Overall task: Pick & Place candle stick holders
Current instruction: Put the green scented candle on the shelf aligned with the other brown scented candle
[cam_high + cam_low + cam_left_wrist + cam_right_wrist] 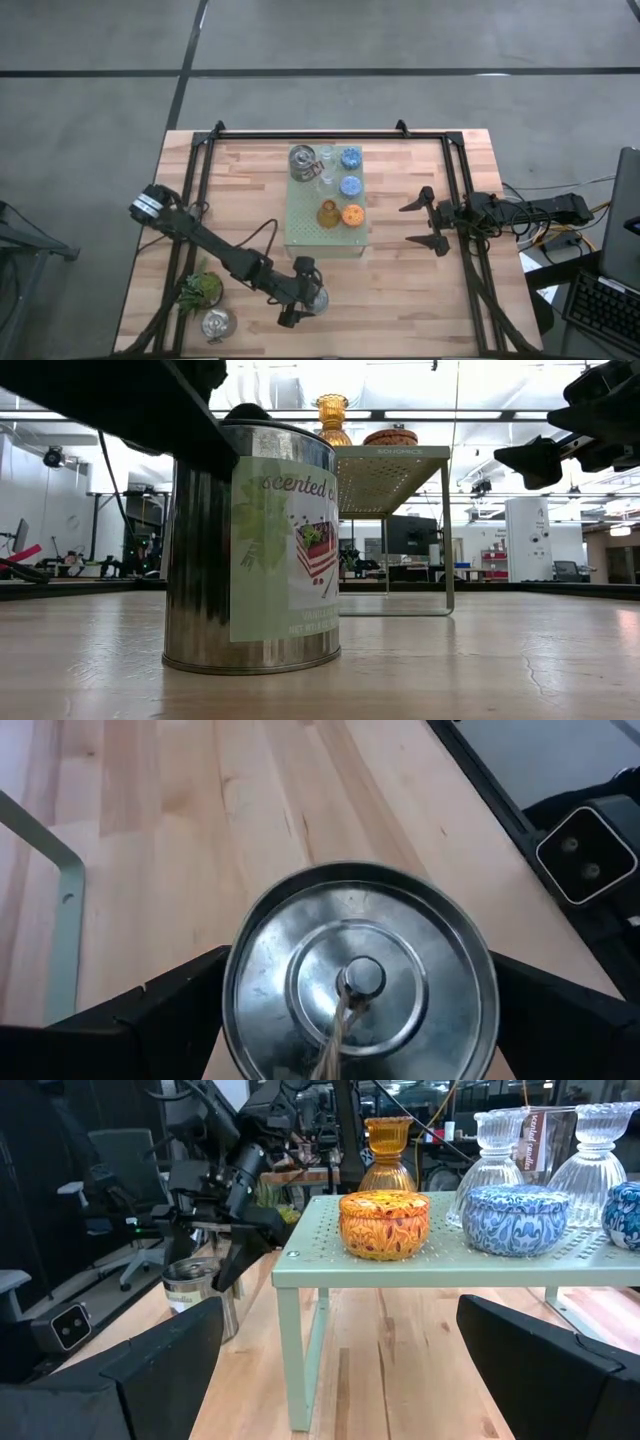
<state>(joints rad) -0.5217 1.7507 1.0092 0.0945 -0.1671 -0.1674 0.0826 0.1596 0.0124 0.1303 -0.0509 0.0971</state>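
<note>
Silver tin holder (314, 297) near bench's front edge, between wide-open left gripper (302, 293) fingers, ungripped. Right gripper (423, 223) open, empty, toward right edge.

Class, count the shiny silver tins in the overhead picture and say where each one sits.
3: one silver tin on the green shelf's far left corner, one between the left gripper's open fingers, one beside the plant sprig.

Two dark, slender jointed arms with black cables along them; the left arm (215, 250) has a pale silver band at its base, and both end in flat black angular fingers (545, 1355).
</note>
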